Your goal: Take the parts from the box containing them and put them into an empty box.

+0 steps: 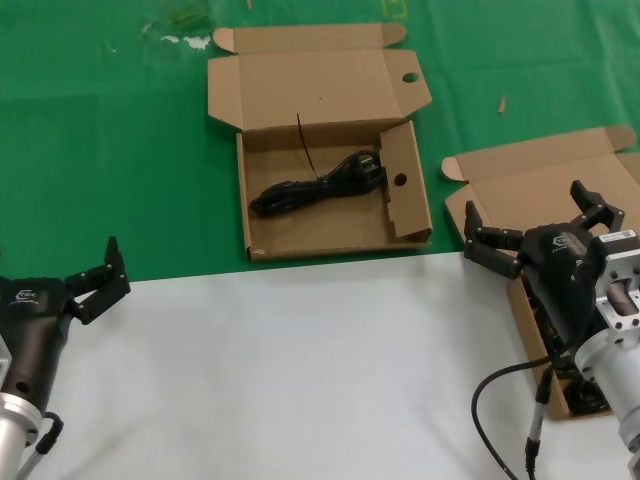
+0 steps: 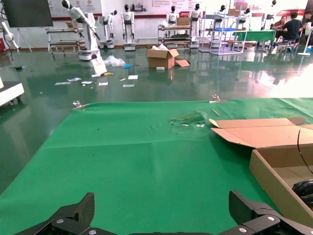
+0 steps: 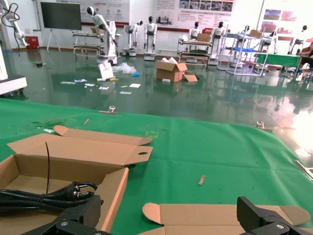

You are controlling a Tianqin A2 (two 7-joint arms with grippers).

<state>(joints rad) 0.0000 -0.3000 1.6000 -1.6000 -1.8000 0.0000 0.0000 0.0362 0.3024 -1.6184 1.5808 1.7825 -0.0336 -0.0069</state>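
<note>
The left gripper (image 1: 97, 277) is hovering at the near left, well to the left of the holed box (image 1: 330, 150) and nearer the robot than it, over the white sheet (image 1: 300, 370) just at its border with the green cloth (image 1: 110, 150). Its jaws are standing wide apart with nothing between them; in the left wrist view the two fingertips (image 2: 73, 215) are spreading toward either edge over the cloth, with the box's near wall (image 2: 276, 183) showing off to one side.

The holed box is sitting on the green cloth, its front wall just beside the edge of the white sheet. Its lid is lying folded back, a round hole showing in the lid tab and another in the side flap. One black power cord (image 1: 318, 186) is lying coiled inside it, stretching across the floor of the box with its plug end toward the holed flap, and a thin black tie is sticking up from its middle. The right wrist view is showing the same cord (image 3: 46, 198) resting in the box.

To the right of the holed box, a second cardboard box (image 1: 545, 170) is lying open with its plain lid back. The right gripper (image 1: 535, 220) is hanging above this second box, jaws wide and empty. Dark cords (image 1: 580, 385) are showing inside it beneath the arm, mostly hidden.
</note>
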